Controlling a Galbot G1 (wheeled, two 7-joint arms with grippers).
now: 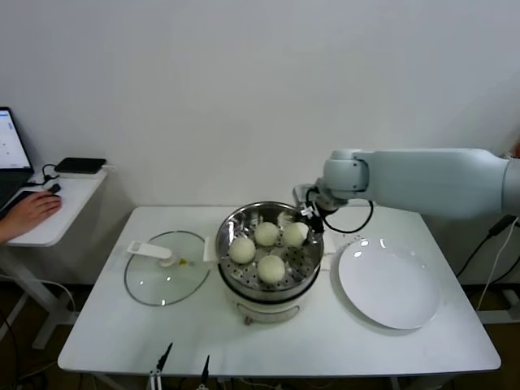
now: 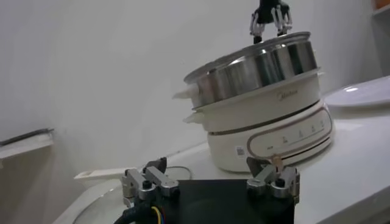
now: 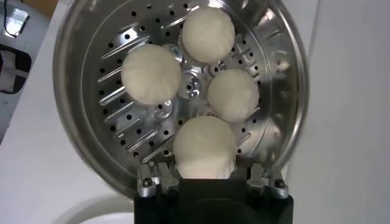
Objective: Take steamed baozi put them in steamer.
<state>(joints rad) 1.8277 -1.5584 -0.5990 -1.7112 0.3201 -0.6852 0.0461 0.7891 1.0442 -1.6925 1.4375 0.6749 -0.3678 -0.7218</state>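
Judging by their smooth dough, the steamed baozi [image 3: 205, 148] are soft and light, best pinched gently at the sides; the right gripper [image 3: 207, 181] is closed on one above the steamer [image 1: 236, 227].

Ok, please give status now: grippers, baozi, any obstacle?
Right gripper closed on a bun above steamer. Left gripper parked low, open. Four baozi in tray. Nothing in the way.

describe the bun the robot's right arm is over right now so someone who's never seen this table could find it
Start at the shiny steamer in the middle of the white table, between the glass lid and the white plate. Four pale buns sit on its perforated tray. The one meant lies nearest the plate side at the back, directly under the right end effector, unlike the other three.
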